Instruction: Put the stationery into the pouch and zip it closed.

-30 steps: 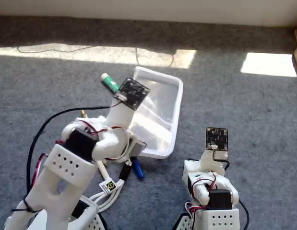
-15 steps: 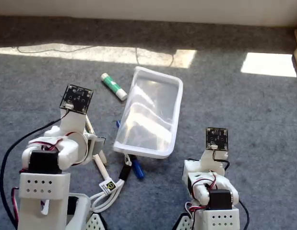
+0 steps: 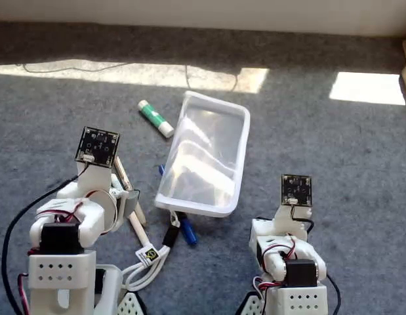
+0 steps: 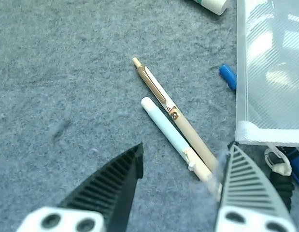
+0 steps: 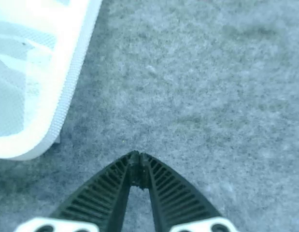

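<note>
Left gripper (image 4: 185, 145): jaws spread wide, holding nothing, over the tan pen (image 4: 173, 113) and pale-blue pen (image 4: 166, 131), which lie side by side on the carpet (image 3: 334, 144) just beside the pouch (image 3: 216, 131). Right gripper (image 5: 135, 157): jaws pressed together, empty, near a pouch corner. Glue stick (image 3: 155, 119) lies outside the pouch. The tan pen's small mark is unreadable.

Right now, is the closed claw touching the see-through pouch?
Apart. In the right wrist view, grey carpet lies between the shut right gripper and the pouch edge.
</note>
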Motion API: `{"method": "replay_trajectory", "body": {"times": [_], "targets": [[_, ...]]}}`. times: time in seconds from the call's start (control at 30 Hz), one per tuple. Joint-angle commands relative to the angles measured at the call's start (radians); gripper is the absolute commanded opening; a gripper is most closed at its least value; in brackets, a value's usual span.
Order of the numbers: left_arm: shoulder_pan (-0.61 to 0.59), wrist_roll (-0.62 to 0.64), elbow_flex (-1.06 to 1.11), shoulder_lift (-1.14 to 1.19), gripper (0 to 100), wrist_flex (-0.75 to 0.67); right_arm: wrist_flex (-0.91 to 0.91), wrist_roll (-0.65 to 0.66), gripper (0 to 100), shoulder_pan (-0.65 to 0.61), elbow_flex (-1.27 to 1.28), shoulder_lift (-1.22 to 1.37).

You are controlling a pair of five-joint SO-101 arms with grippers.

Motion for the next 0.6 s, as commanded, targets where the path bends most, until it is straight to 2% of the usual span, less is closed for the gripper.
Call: {"method": "replay_trajectory", "body": {"times": [0.0,0.43,0.57], "targets": [[-0.015,0.003,0.027,-0.077,26,-0.020,0.002,-0.003,0.5,0.010,0.124,0.004],[-0.005,0.037,0.199,-0.282,27,-0.020,0.002,-0.003,0.5,0.010,0.124,0.004],[0.051,-0.011,0.257,-0.329,27,-0.020,0.002,-0.003,0.5,0.010,0.124,0.004]]}}
